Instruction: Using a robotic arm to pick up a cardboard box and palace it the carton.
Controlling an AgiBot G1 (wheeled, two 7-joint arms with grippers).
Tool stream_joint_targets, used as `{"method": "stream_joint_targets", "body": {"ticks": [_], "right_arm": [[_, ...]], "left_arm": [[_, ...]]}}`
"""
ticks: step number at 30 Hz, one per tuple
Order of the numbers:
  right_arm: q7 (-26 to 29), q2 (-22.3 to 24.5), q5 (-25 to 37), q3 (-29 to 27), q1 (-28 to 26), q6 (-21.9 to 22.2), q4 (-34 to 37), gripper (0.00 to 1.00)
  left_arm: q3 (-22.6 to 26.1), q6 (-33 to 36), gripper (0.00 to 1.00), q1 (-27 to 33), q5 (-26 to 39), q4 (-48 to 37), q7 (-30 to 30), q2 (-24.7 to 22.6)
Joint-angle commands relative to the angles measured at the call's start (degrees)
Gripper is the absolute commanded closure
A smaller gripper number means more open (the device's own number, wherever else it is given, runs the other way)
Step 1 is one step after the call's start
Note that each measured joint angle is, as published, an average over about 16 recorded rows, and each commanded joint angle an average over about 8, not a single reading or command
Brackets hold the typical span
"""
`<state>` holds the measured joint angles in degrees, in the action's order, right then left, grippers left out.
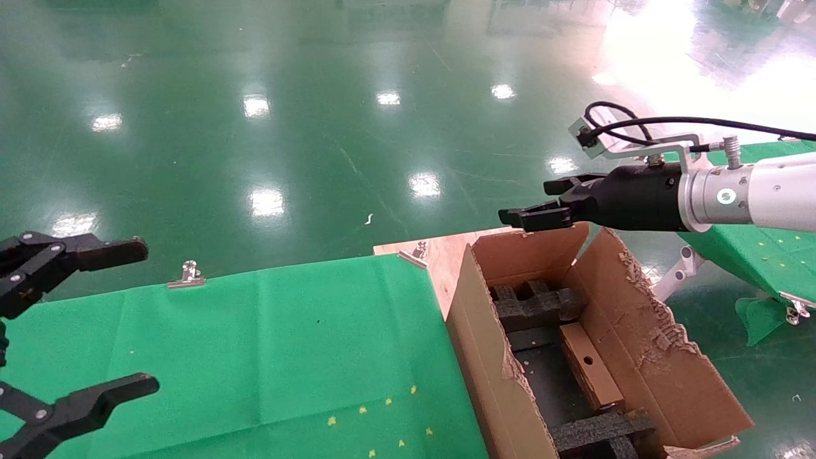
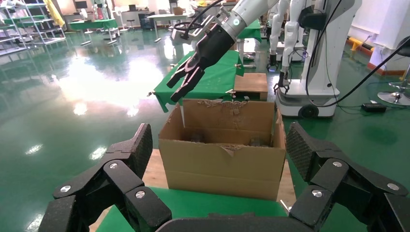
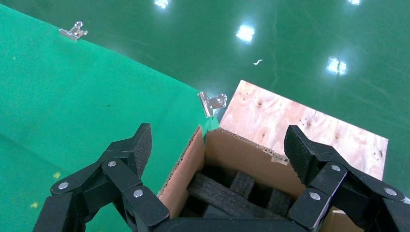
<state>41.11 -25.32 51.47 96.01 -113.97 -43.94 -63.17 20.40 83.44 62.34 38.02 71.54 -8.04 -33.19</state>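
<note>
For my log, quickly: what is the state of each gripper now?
Left gripper: fingers open, empty, over the green table.
Right gripper: fingers open, empty, above the carton.

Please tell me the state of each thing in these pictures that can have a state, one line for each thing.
right gripper: open, empty, above the carton's far edge.
left gripper: open, empty, over the green cloth's left side.
carton: open, flaps up and torn, black foam inserts inside.
cardboard box: closed, lying tilted inside the carton, hole facing up.
green cloth: spread flat, held by metal clips.

carton (image 1: 650, 357): rough torn cardboard; floor (image 1: 287, 127): glossy; tablecloth (image 1: 268, 357): matt cloth
</note>
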Motion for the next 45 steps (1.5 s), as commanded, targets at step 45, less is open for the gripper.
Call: {"method": "stream_joint_targets", "body": {"ticks": [45], "right_arm": [[-23.1, -7.4, -7.3, -60.8, 39.9, -31.7, -7.9, 0.00]], "left_arm": [[0.0, 0.0, 0.00, 0.0, 0.0, 0.0, 0.0, 0.0]]}}
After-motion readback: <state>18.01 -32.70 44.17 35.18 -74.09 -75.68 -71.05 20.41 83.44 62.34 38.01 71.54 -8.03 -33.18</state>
